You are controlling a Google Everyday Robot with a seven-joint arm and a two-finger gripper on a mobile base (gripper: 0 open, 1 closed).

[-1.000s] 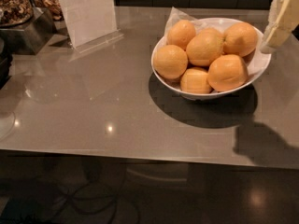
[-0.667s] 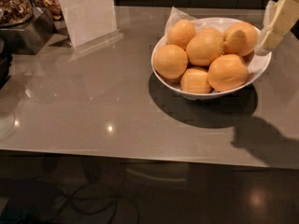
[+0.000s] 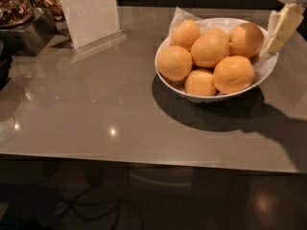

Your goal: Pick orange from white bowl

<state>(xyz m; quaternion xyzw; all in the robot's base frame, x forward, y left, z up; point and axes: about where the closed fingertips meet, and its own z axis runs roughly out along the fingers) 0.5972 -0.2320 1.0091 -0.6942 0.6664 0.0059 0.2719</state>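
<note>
The white bowl [image 3: 263, 71] stands on the grey table at the right. It holds several large round oranges; one orange [image 3: 209, 49] lies in the middle, another [image 3: 233, 74] at the front right, another [image 3: 246, 39] at the back right. A smaller, blockier orange [image 3: 200, 82] lies at the front. White paper lines the bowl's back. My gripper [image 3: 274, 46], cream-coloured, hangs at the top right, just above the bowl's right rim beside the back right orange. It holds nothing that I can see.
A white sign in a clear stand [image 3: 90, 14] stands at the back left. A tray of brown nuts [image 3: 14, 6] on a metal stand sits in the far left corner. The table's front edge [image 3: 144, 159] runs across the lower part of the view.
My gripper has come down slightly toward the bowl's right rim. The bowl and the oranges have not moved.
</note>
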